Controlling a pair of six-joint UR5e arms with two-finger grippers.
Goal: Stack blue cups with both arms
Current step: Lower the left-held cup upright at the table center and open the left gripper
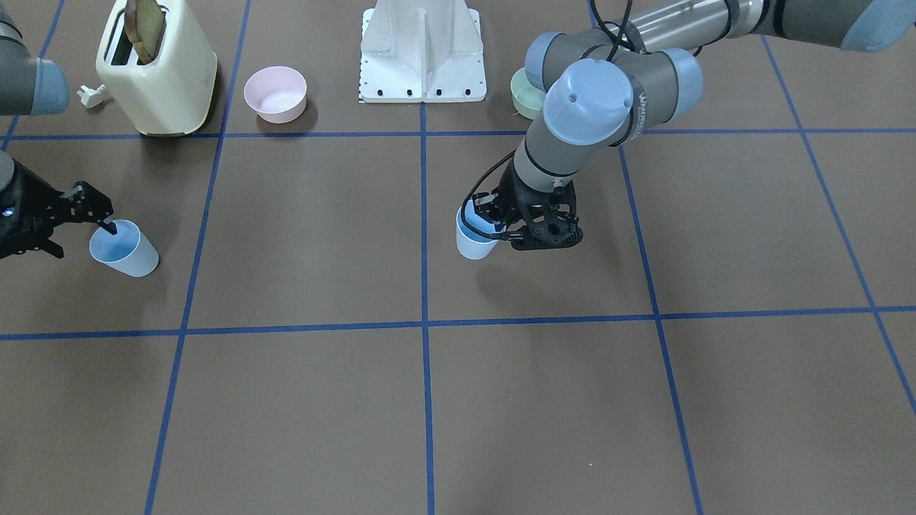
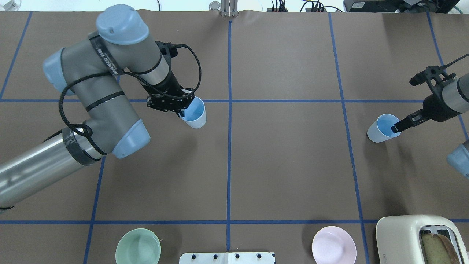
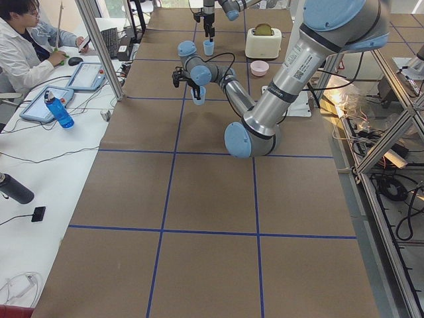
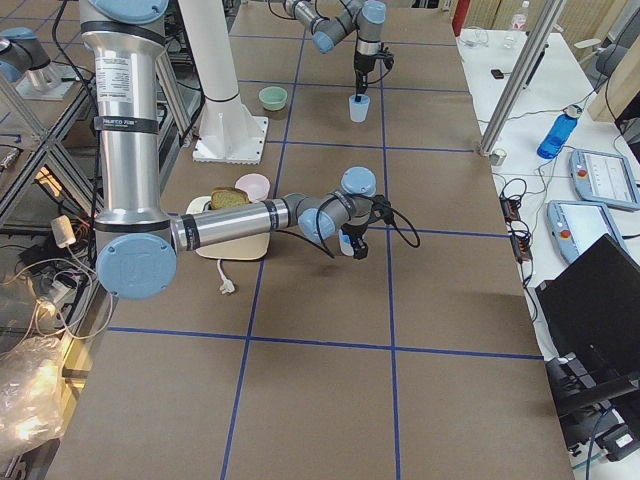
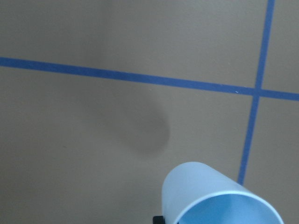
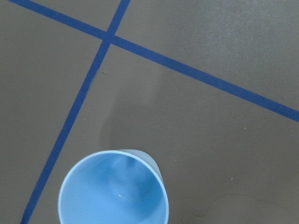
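Observation:
Two pale blue cups are in view. My left gripper [image 2: 182, 114] is shut on the rim of one blue cup [image 2: 194, 113], one finger inside it. It holds the cup above the table just left of the centre line, its shadow apart from it in the left wrist view [image 5: 219, 196]. In the front view this cup [image 1: 474, 242] hangs under the left gripper [image 1: 494, 225]. My right gripper [image 2: 395, 129] is still open at the rim of the other blue cup [image 2: 381, 129] at the far right. I cannot tell whether that cup [image 1: 125, 250] touches the table.
A cream toaster [image 2: 421, 238] with bread in it, a pink bowl [image 2: 333, 245] and a pale green bowl [image 2: 138, 246] stand near the white robot base [image 2: 227, 257]. A person [image 3: 26, 40] sits at a side desk.

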